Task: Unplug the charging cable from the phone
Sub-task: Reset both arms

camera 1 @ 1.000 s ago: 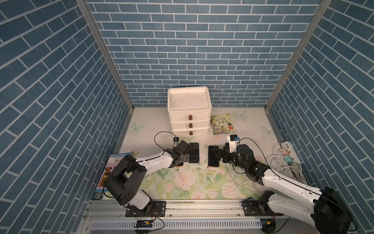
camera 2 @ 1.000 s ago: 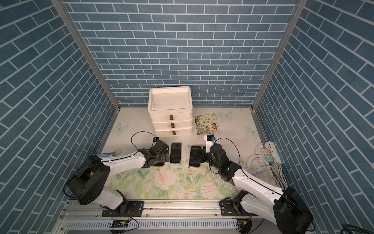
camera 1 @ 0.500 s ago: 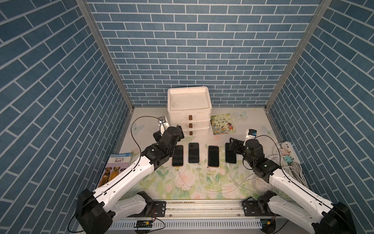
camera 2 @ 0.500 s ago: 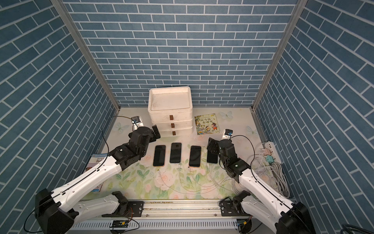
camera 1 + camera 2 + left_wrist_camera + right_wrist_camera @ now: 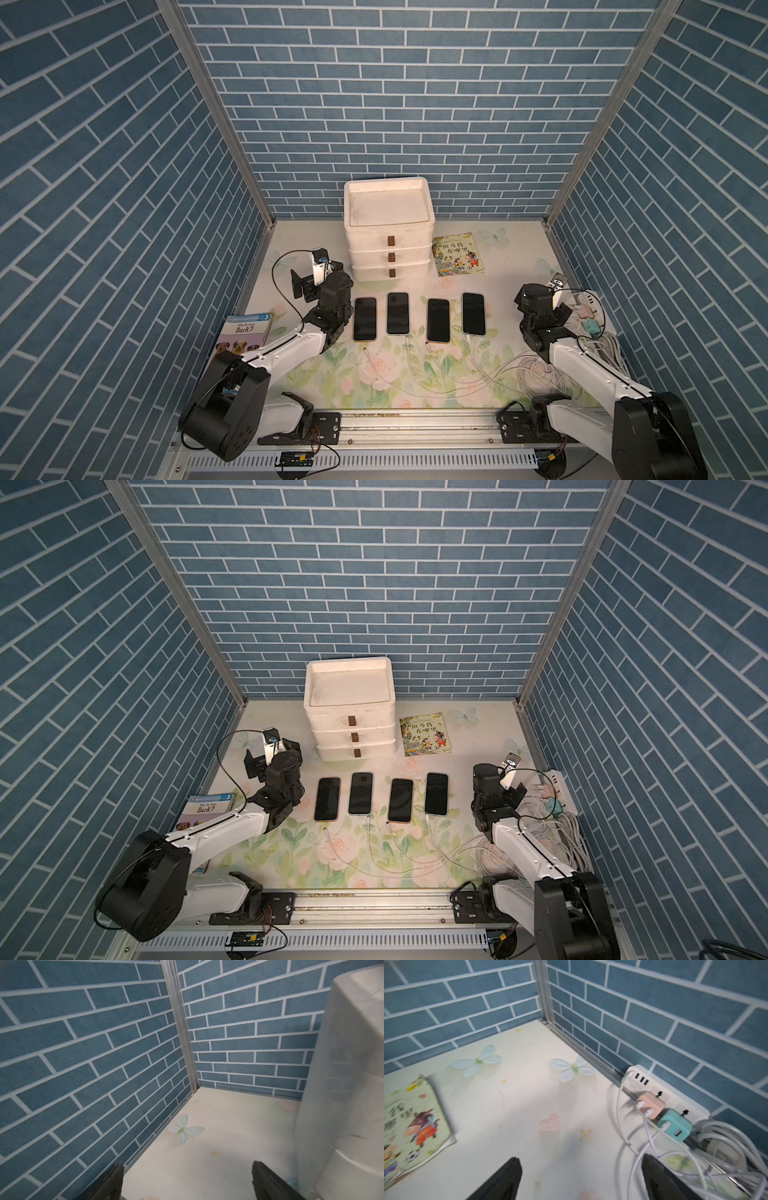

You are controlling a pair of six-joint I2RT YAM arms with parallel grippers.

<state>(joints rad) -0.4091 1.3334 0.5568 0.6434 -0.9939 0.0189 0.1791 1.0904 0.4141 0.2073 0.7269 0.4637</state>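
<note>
Left gripper [image 5: 188,1167] and right gripper [image 5: 581,1159]: jaws spread wide, holding nothing (left by the drawers [image 5: 407,251], right by the power strip [image 5: 675,1099]). Four phones [image 5: 397,313] lie between.

Blue brick walls [image 5: 374,104] box me in on three sides. Below lies a pale flowered floor [image 5: 515,266]; a white three-drawer unit [image 5: 407,249] stands by the back wall, its top seemingly scuffed.
</note>
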